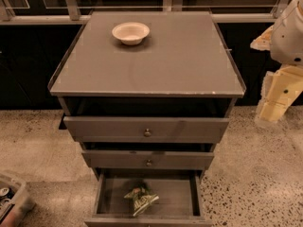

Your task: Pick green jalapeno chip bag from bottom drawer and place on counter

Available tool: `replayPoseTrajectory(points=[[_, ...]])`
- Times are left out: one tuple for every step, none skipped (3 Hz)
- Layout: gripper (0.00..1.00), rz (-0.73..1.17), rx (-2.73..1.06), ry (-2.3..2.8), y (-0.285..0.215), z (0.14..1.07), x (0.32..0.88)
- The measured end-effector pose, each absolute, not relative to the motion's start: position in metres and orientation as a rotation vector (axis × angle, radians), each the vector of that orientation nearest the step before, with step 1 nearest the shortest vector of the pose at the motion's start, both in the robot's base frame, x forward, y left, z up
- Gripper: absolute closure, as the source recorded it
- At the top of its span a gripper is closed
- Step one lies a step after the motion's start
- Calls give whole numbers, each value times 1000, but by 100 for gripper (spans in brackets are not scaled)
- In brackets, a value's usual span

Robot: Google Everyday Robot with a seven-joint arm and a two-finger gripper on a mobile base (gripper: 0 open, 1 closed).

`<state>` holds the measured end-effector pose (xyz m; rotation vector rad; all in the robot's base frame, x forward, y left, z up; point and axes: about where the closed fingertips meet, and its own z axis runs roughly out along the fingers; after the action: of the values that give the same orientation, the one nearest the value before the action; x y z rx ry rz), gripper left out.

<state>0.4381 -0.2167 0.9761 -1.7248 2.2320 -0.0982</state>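
Observation:
The green jalapeno chip bag (140, 198) lies crumpled on the flat grey floor of the bottom drawer (108, 196), which is pulled open at the foot of the cabinet. The counter (180, 60) is the wide grey top of the cabinet. My gripper (273, 109), cream coloured, hangs at the right edge of the view, beside the counter's right front corner and off the cabinet. It is well above and to the right of the bag, and nothing shows in it.
A white bowl (130, 32) sits at the counter's back left. Two upper drawers with round knobs (147, 132) (149, 163) stand slightly out. A bin with cans (10, 200) is on the speckled floor at lower left. A rail and dark panels run behind the cabinet.

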Motion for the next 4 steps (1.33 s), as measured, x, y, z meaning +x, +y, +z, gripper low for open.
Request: replayPoseTrajectory(points=[[0, -98, -1725, 2232, -217, 976, 438], [0, -91, -1689, 2236, -219, 969, 438], [0, -21, -1566, 2272, -226, 933, 435], [0, 78, -1404, 2345, -231, 864, 428]])
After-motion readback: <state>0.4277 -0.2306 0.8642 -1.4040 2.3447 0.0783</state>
